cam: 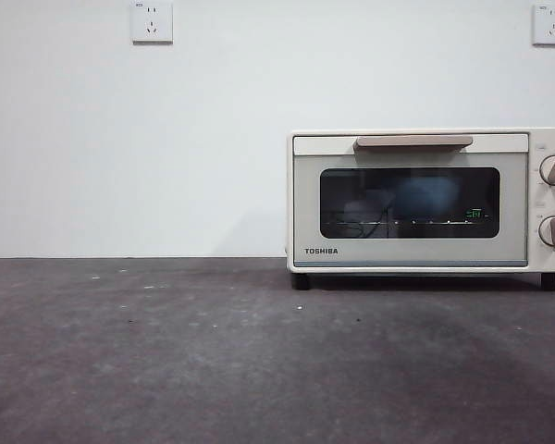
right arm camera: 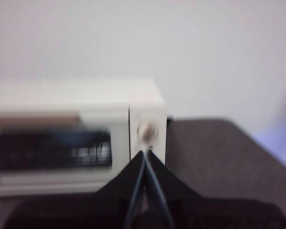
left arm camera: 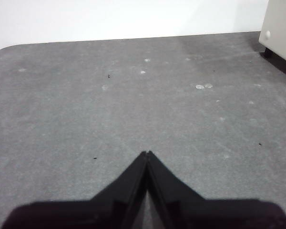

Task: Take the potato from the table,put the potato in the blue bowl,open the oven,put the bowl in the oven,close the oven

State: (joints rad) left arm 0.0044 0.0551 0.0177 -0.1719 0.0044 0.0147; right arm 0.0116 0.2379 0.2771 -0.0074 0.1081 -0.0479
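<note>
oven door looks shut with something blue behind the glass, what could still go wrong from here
The oven door sits flush, a blue shape showing dimly through the glass. The right tool, shut, points near a knob and might bump it. That view is blurred, so how near cannot be judged. The left tool, shut, hangs over bare table.

"TOSHIBA" stands in dark letters on the oven (cam: 410,201) door's lower left corner; nothing else is legible.

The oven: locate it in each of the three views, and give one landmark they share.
Front view: the oven stands at right on the table, door closed.
Left wrist view: only its cream corner and a black foot show.
Right wrist view: it appears blurred, beyond the right gripper, whose jaws are shut.
Shared landmark: the line where the dark table meets the white wall.
</note>
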